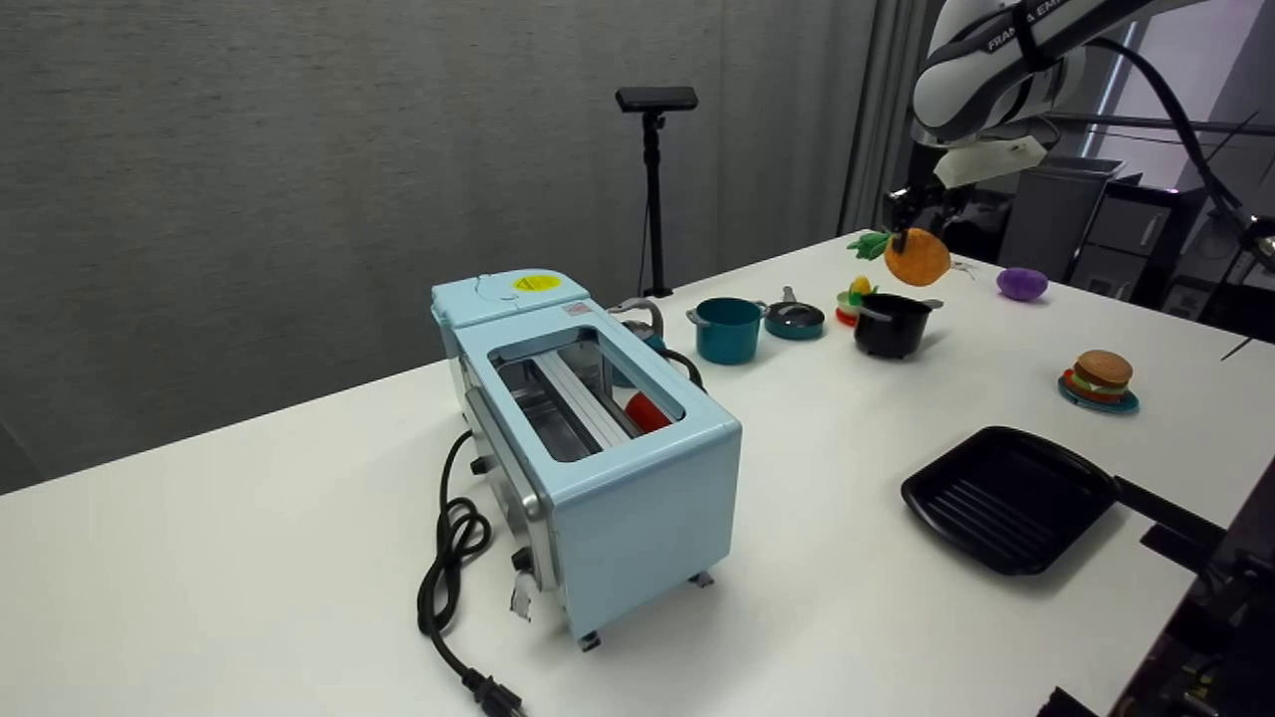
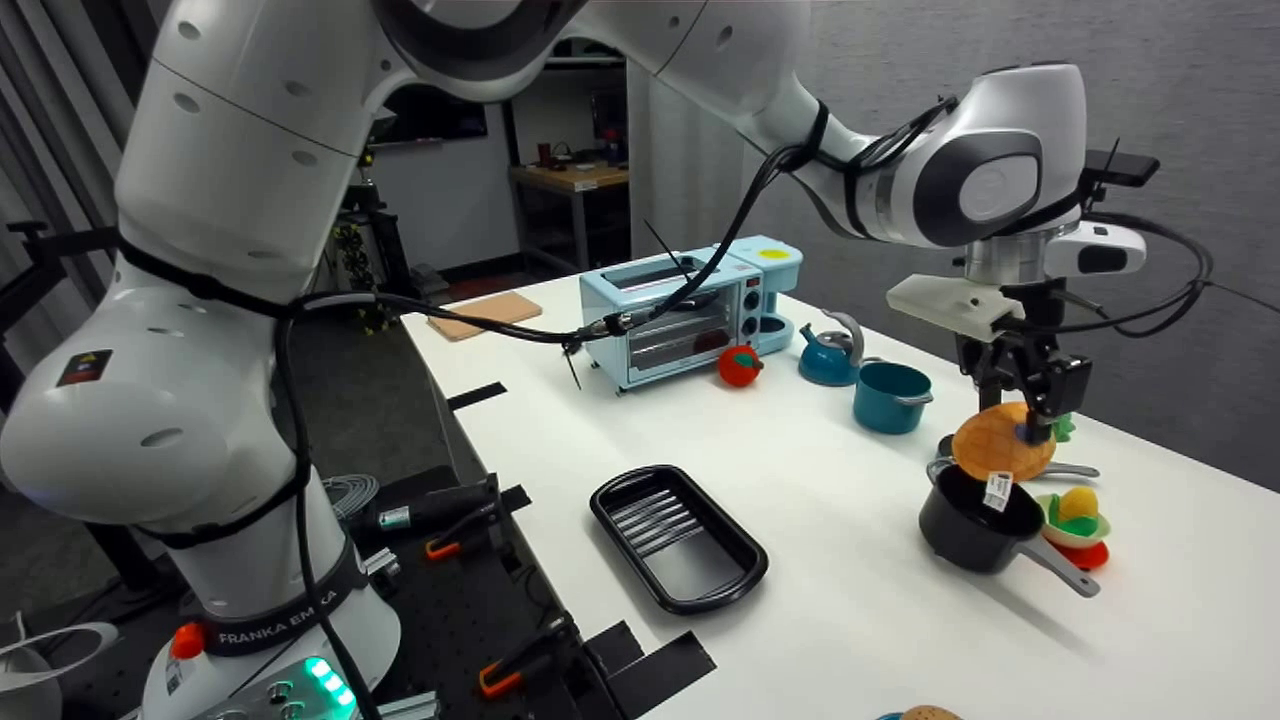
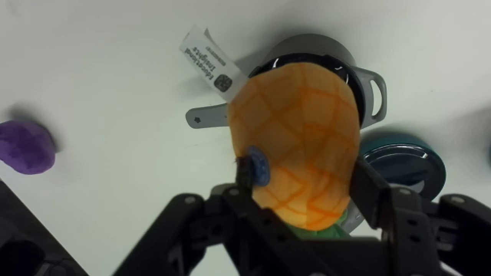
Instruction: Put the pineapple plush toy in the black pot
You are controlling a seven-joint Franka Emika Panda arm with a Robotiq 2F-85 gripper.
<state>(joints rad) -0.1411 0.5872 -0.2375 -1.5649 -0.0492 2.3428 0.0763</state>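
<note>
Wrist view: gripper [image 3: 303, 173], partly spread, clasps the pineapple plush toy [image 3: 297, 142] over the black pot [image 3: 313, 45].
Probably light, soft and squashable; its plump flanks, at nine and three o'clock, seem the best hold.

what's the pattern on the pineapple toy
The pineapple plush toy has darker orange crisscross lines on orange, clearest in the wrist view.

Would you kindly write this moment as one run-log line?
gripper: opening around pineapple plush toy; toy position: held above black pot; status: not yet inside; also on table: teal pot, purple object
</note>
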